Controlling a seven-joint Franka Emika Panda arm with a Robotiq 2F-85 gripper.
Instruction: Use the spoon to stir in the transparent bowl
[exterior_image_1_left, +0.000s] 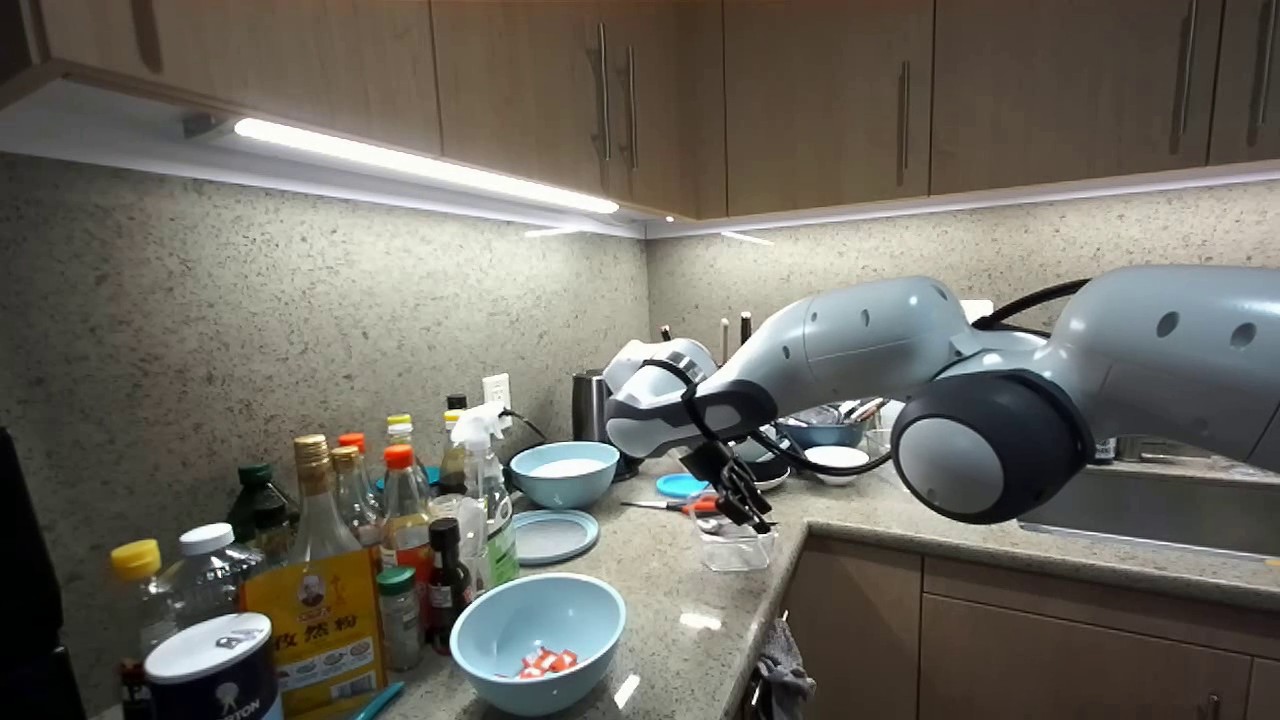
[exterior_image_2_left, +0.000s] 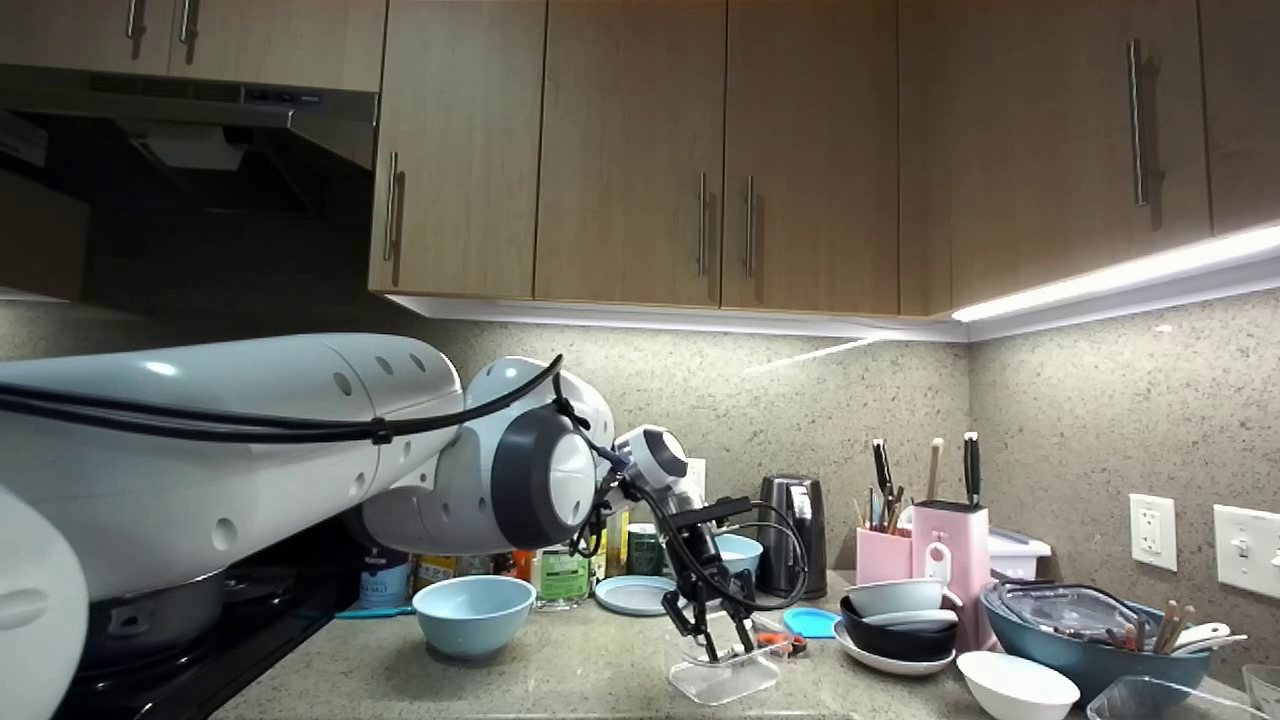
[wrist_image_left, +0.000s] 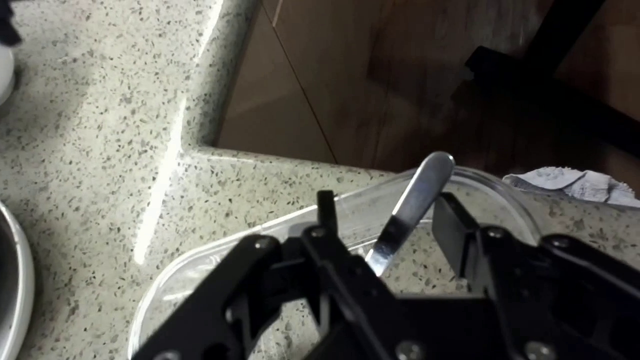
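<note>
Now the pincer (wrist_image_left: 386, 215) gapes, spoon handle (wrist_image_left: 411, 214) between;
long axis points to one o'clock in wrist view, over the transparent bowl (wrist_image_left: 200, 262).

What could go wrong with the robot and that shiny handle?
The smooth metal handle, showing between the open jaws in the wrist view, might slip or twist when they close. The clear container stands close to the edge of the counter, so a bump might tip it or knock it off.
</note>
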